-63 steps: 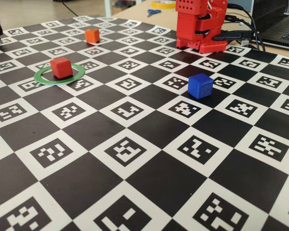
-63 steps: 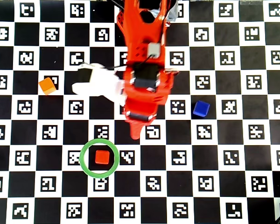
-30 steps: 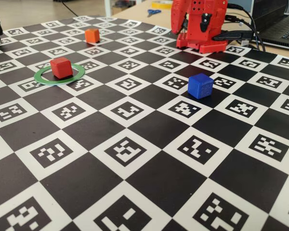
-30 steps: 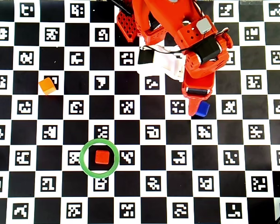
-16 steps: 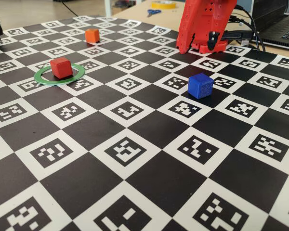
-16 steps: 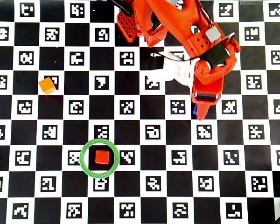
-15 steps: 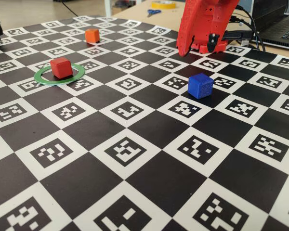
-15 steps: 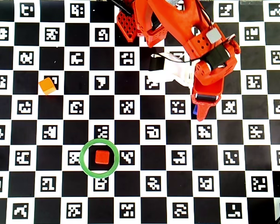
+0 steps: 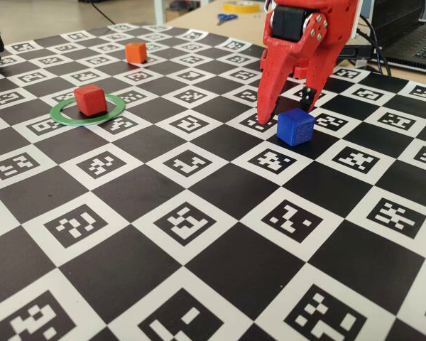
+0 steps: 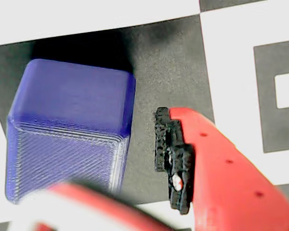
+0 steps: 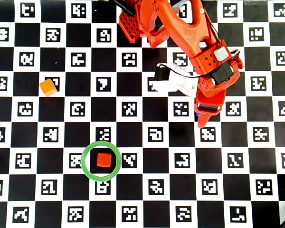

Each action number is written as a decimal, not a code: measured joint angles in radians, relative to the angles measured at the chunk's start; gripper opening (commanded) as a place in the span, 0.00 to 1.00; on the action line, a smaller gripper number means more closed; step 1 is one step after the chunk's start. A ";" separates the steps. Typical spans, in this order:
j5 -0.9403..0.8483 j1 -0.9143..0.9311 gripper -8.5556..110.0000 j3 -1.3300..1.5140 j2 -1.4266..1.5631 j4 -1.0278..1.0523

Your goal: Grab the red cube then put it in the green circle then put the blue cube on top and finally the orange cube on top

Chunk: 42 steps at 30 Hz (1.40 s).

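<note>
- Right now the gripper (image 9: 290, 112) hangs low w/ jaws spread, straddling the blue cube (image 9: 295, 126), not yet pinching.
- In the wrist view the cube (image 10: 70, 130) sits left of the padded finger (image 10: 173, 159), a gap between.
- Red cube (image 11: 103, 159) already inside the green circle (image 11: 85, 168); orange cube (image 11: 48, 87) well apart.

Arm (image 11: 180, 28): red 3D-printed plastic, shell faces perforated with small holes. White camera housing (image 11: 173, 80) at wrist. Black motor bodies and black cables visible. Gripper (image 9: 291, 110): red tapered fingers, black pad (image 10: 171, 154) on inner face.
</note>
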 measured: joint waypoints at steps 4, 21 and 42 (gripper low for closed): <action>0.011 -0.035 0.39 0.000 -0.032 -0.037; -0.014 0.012 0.38 -0.012 -0.087 -0.069; 0.002 0.029 0.12 -0.026 -0.097 -0.067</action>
